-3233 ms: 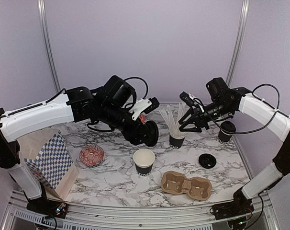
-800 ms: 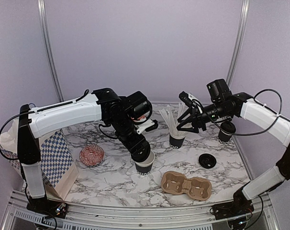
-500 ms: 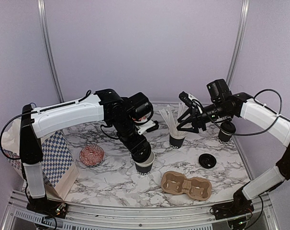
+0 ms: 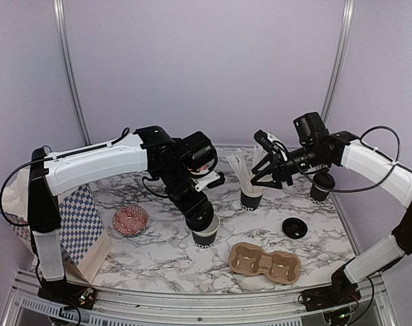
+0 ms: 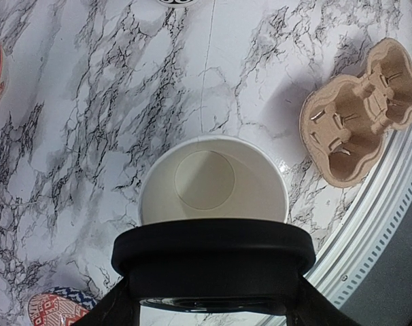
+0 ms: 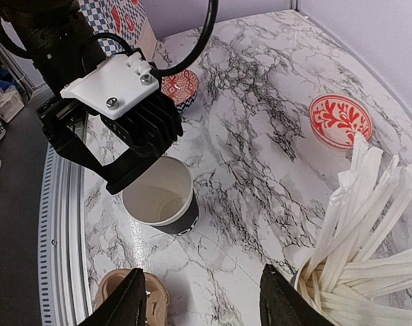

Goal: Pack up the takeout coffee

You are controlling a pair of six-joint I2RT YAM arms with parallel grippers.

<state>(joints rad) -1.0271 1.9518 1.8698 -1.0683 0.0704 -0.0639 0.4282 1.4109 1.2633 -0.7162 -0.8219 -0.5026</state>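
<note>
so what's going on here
The left gripper holds a black lid right over the open black cup mid-table, seemingly about to cap it. The right gripper hangs open and empty near the cup of white sticks. A second lid lies loose on the marble table, and the brown carrier tray is empty.

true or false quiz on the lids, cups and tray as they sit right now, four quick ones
1. The left hand holds a black lid over the open cup. True.
2. The carrier tray already holds a cup. False: both its holes are empty.
3. The right hand is open and holds nothing. True.
4. The other lid lies in the red patterned dish. False: it lies flat on the table, to the right of the open cup.
</note>
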